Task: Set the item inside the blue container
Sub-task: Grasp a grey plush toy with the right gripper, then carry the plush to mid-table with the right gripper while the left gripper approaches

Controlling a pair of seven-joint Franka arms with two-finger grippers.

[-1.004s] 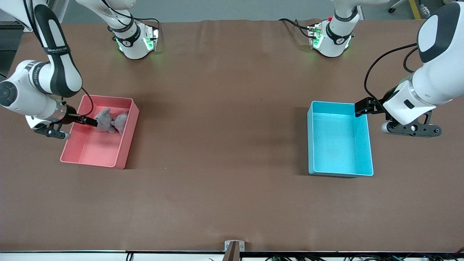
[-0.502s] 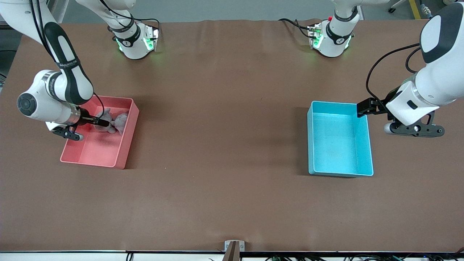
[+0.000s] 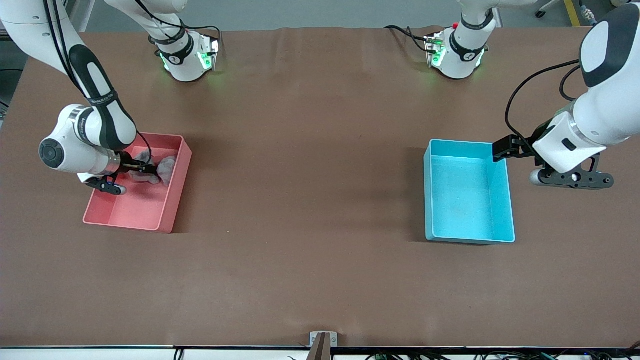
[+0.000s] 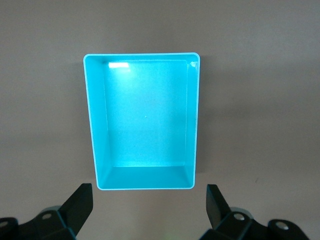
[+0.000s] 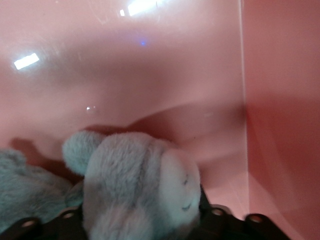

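Observation:
The blue container [image 3: 470, 142] stands with nothing in it toward the left arm's end of the table. In the left wrist view the blue container [image 4: 92, 125] lies just ahead of the jaws. My left gripper [image 3: 502, 150] hangs open over the table at the container's corner and holds nothing; the left gripper [image 4: 148, 195] has bare table between its fingers. My right gripper [image 3: 145, 169] is down inside the pink bin [image 3: 172, 200]. A grey plush toy [image 5: 135, 185] fills the right gripper [image 5: 140, 212], whose fingers press on its sides. A second grey plush [image 3: 167, 167] lies beside it.
The pink bin stands toward the right arm's end of the table, its wall [image 5: 280, 125] close to the held toy. Brown table surface [image 3: 310, 175] stretches between the two bins. Both arm bases stand along the table's edge farthest from the front camera.
My right arm has pushed deeper into the pink bin toward the plush toys, and its fingers have closed in on one toy. The left arm has barely moved.

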